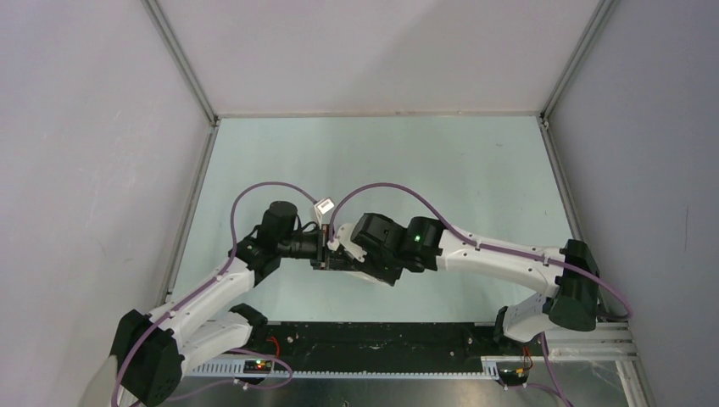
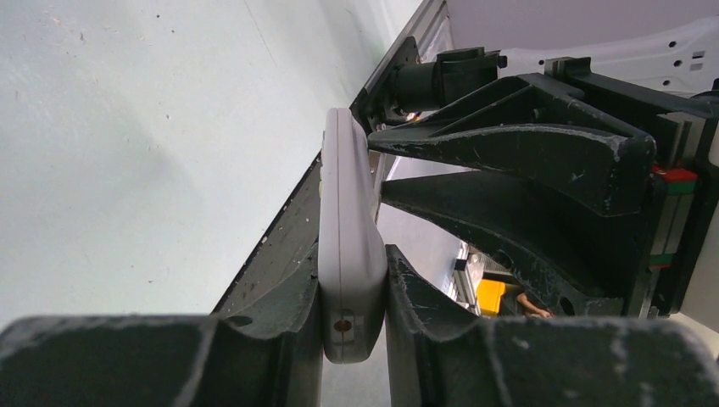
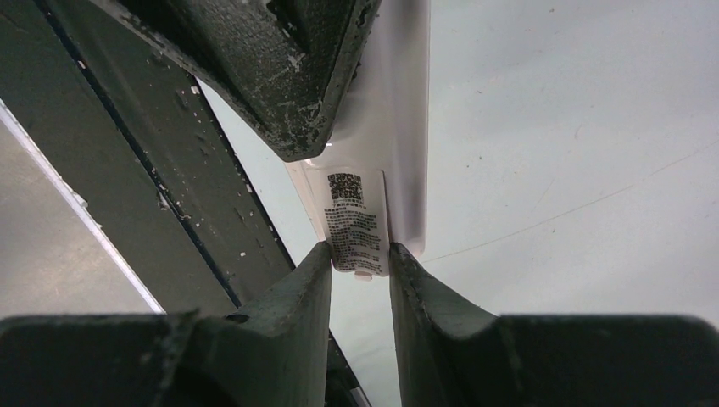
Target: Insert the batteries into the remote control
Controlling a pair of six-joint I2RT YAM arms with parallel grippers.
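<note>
The remote control (image 2: 343, 195) is clamped edge-on in the left claw (image 2: 352, 264). The right claw (image 3: 359, 253) is set astride its labelled back; whether it grips cannot be told.

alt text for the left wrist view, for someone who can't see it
The left pincer clamps a white remote edge-on between its dark fingers. The right pincer points in from the right, fingertips at the remote's upper back, over a pale table.

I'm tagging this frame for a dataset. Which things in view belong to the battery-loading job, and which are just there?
Job: remote control, clamped in the left gripper; right gripper at its labelled back. No batteries visible.
Just there: table, purple cables, white tag.
</note>
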